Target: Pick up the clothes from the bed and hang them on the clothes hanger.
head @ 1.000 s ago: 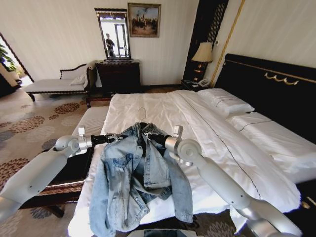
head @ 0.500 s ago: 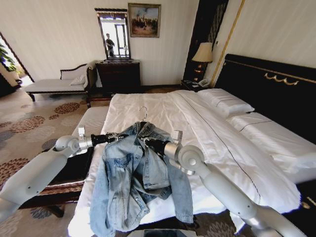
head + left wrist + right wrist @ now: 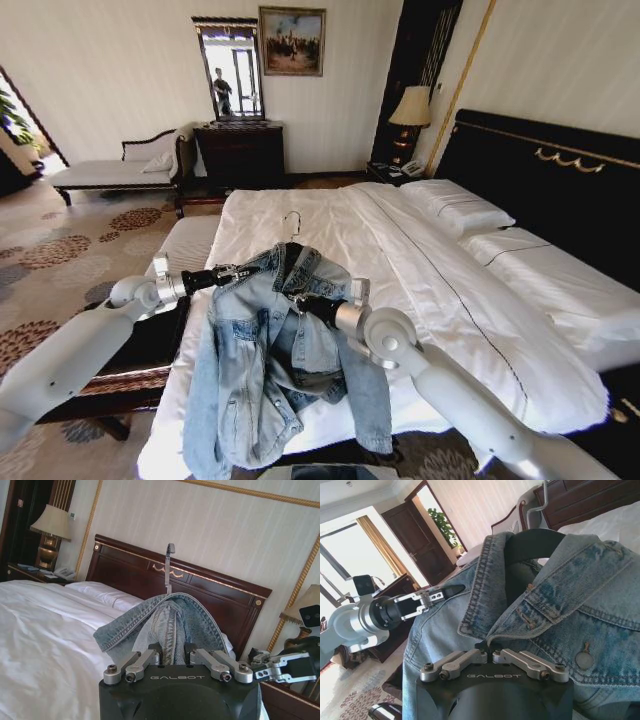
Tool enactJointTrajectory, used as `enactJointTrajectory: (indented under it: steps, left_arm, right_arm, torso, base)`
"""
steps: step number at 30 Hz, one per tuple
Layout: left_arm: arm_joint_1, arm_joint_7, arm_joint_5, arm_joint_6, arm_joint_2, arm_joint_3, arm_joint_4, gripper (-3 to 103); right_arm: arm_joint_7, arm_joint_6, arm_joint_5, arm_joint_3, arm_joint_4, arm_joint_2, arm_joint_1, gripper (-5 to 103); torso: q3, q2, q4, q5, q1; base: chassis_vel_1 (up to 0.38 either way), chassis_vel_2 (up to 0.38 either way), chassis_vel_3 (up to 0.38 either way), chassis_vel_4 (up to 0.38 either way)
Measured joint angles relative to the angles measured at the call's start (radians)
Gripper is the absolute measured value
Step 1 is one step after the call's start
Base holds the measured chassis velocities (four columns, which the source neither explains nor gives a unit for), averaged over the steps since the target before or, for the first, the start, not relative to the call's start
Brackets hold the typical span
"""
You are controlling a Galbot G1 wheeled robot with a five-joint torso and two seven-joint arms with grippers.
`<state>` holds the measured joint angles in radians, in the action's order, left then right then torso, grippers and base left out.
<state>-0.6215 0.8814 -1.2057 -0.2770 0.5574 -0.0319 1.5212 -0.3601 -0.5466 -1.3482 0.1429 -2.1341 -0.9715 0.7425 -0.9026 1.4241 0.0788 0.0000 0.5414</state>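
Observation:
The clothes, a light-blue denim jacket (image 3: 270, 350), hang in the air over the foot corner of the bed (image 3: 450, 290), draped on the black clothes hanger (image 3: 289, 256). Its silver hook (image 3: 291, 222) sticks up above the collar. My left gripper (image 3: 235, 272) is part open, holding the jacket's shoulder beside the collar; the left wrist view shows denim (image 3: 170, 620) pinched in my left gripper (image 3: 172, 655). My right gripper (image 3: 300, 300) is shut on the front edge below the collar. In the right wrist view my right gripper (image 3: 490, 652) bites the denim under the hanger (image 3: 535, 545).
White pillows (image 3: 455, 205) lie against the black headboard (image 3: 550, 170). A lamp (image 3: 410, 105) stands in the far corner, and a dark dresser (image 3: 240, 150) with a mirror against the back wall. A pale chaise (image 3: 110, 170) sits at far left on patterned carpet (image 3: 60, 250).
My right arm has drawn back and down toward me, pulling the jacket's front edge with it. The collar now sits wider over the hanger. The left arm has barely moved.

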Motion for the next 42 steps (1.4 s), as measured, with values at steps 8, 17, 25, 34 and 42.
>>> enactJointTrajectory:
  steps: [8, 17, 25, 34, 42]
  left_arm:
    - [0.015, -0.006, 0.0, 0.004, 0.013, 0.004, -0.016, 8]
    - [-0.015, 0.001, 0.02, 0.015, 0.006, 0.006, 0.007, 1]
    - [-0.092, 0.014, 0.042, 0.025, -0.021, -0.019, 0.024, 1]
    - [-0.276, 0.016, 0.132, 0.061, -0.022, -0.061, 0.006, 1]
    - [-0.371, -0.005, 0.234, 0.102, 0.005, -0.069, -0.021, 8]
  right_arm:
    - [0.013, -0.007, 0.008, 0.003, -0.06, 0.01, 0.026, 0]
    - [0.018, -0.006, 0.04, 0.004, -0.027, 0.003, 0.023, 0]
    - [0.018, -0.006, 0.059, -0.002, -0.021, 0.011, 0.064, 14]
    - [-0.008, -0.048, 0.104, 0.006, 0.011, 0.023, 0.147, 47]
    - [-0.045, -0.119, 0.159, -0.011, 0.008, 0.062, 0.209, 79]
  torso:
    - [0.0, 0.0, 0.0002, -0.0001, 0.0]
    - [0.0, 0.0, 0.0, 0.0, 0.0]
    - [0.0, 0.0, 0.0, 0.0001, 0.0]
    - [0.0, 0.0, -0.0002, 0.0, 0.0]
    - [0.0, 0.0, 0.0, 0.0, 0.0]
  base:
    - [0.0, 0.0, 0.0, 0.0]
    - [0.0, 0.0, 0.0, 0.0]
    - [0.0, 0.0, 0.0, 0.0]
    - [0.0, 0.0, 0.0, 0.0]
    - [0.0, 0.0, 0.0, 0.0]
